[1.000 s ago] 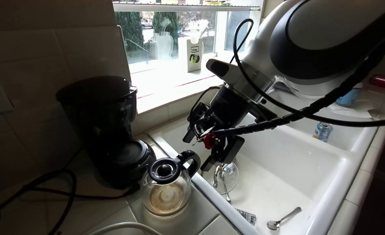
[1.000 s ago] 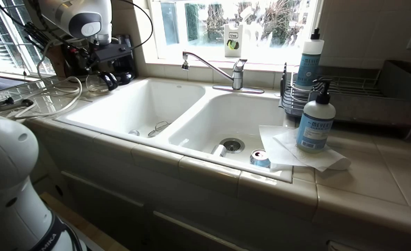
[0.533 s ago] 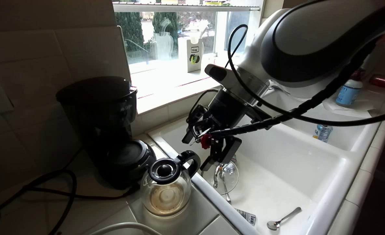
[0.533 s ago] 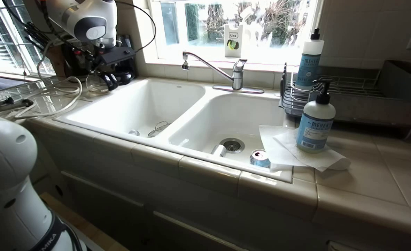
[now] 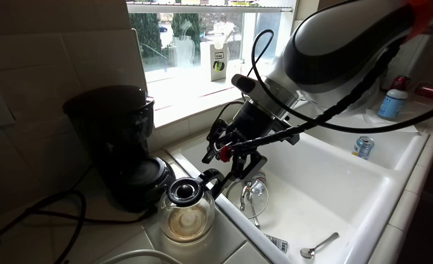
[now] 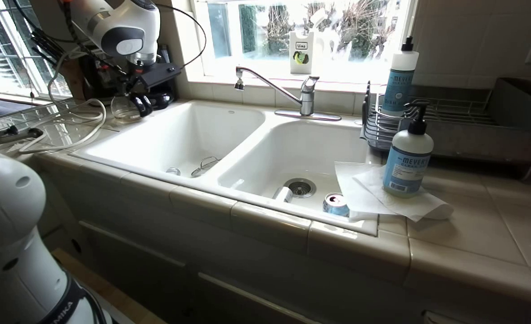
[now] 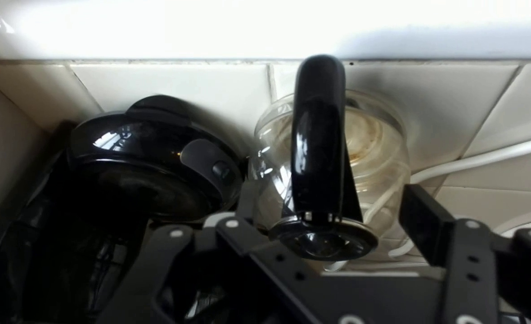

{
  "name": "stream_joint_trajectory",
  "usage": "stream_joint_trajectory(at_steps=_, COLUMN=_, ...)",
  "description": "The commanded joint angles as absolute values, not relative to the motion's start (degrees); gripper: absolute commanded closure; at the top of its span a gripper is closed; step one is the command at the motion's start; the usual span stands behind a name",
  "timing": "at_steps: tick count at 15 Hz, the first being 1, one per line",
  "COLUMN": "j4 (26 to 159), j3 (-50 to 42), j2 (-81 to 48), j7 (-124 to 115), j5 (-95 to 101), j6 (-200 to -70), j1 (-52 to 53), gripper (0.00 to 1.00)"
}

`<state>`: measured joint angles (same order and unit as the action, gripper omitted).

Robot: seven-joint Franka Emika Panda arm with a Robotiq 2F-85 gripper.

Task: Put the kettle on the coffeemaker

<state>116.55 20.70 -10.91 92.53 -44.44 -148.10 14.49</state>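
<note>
The kettle, a round clear glass carafe (image 5: 187,220) with black lid and handle, stands upright on the tiled counter by the sink's edge. It also shows in an exterior view (image 6: 123,109) and in the wrist view (image 7: 378,139). The black coffeemaker (image 5: 110,121) stands just beside it against the wall; its round plate bears nothing. It also shows in the wrist view (image 7: 153,153). My gripper (image 5: 213,171) is open at the kettle's handle (image 7: 319,139). In the wrist view the fingers (image 7: 335,211) stand apart on either side of the handle and lid, with a gap to each.
The white double sink (image 5: 348,183) lies beside the kettle, with a glass bowl (image 5: 258,198), a spoon (image 5: 317,246) and cans in it. A dark cord (image 5: 80,209) and a white cable (image 5: 143,253) lie on the counter. A faucet (image 6: 308,96) stands behind the sink.
My gripper has moved slightly toward the kettle and its lower finger is now beside the handle. The arm has swung a little. The kettle and coffeemaker have not moved.
</note>
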Motion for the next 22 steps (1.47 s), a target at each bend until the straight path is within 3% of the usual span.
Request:
stream_joint_trajectory(at_steps=1, j4=115.3, j3=21.2, j2=-12.1, j7=95.1, j5=-45.9, j6=-145.7, j1=13.3, gripper=0.44)
stream_joint_trajectory(at_steps=2, j4=115.1, j3=21.2, j2=-12.3, j7=95.4, j5=-46.0, j6=-145.6, j1=13.2, gripper=0.51)
stream_joint_trajectory(at_steps=4, j4=114.5, j3=21.4, j2=-12.9, j7=96.6, j5=-46.6, j6=-144.9, j1=12.8, gripper=0.52)
stream_joint_trajectory(at_steps=10, j4=112.9, j3=21.3, j2=-13.9, j7=100.8, j5=-50.6, j6=-140.6, j1=12.4, gripper=0.40)
stream_joint_trajectory(at_steps=12, j4=112.3, j3=21.4, j2=-14.3, j7=103.3, j5=-52.6, j6=-139.2, j1=12.3, gripper=0.42)
stream_joint_trajectory(at_steps=14, j4=112.3, j3=20.9, j2=-14.4, j7=103.8, j5=-52.9, j6=-137.7, j1=12.5, gripper=0.52)
stream_joint_trajectory(at_steps=22, j4=112.6, j3=19.8, j2=-14.7, j7=101.8, j5=-52.7, j6=-136.1, j1=12.6, gripper=0.51)
